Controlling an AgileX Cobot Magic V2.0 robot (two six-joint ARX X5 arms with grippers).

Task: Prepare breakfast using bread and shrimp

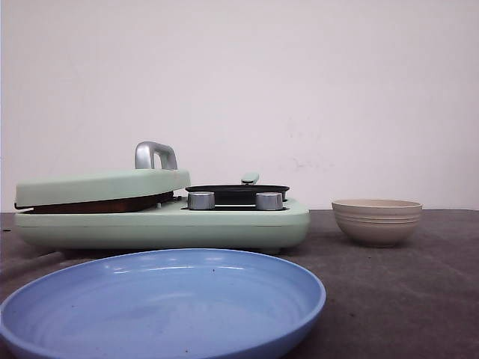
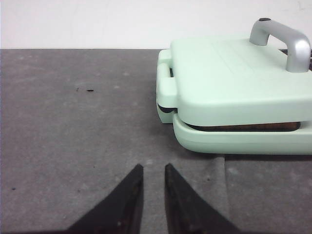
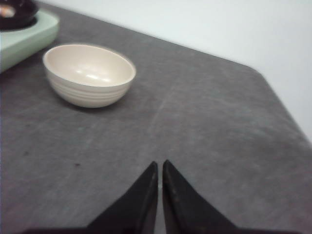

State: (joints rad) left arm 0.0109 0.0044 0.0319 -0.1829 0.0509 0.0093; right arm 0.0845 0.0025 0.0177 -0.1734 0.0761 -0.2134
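The mint-green breakfast maker has its sandwich-press lid down, with a silver handle on top. A thin brown edge shows in the gap under the lid; I cannot tell whether it is bread. No bread slice shows anywhere else. A black pan sits on the maker's right side; a pinkish bit shows in it in the right wrist view. My left gripper is empty, its jaws slightly apart, over the mat in front of the press. My right gripper is shut and empty, near the beige bowl.
A blue plate lies empty at the front of the table. The beige bowl stands empty to the right of the maker. Two silver knobs face forward on the maker. The table's right edge runs close to my right gripper.
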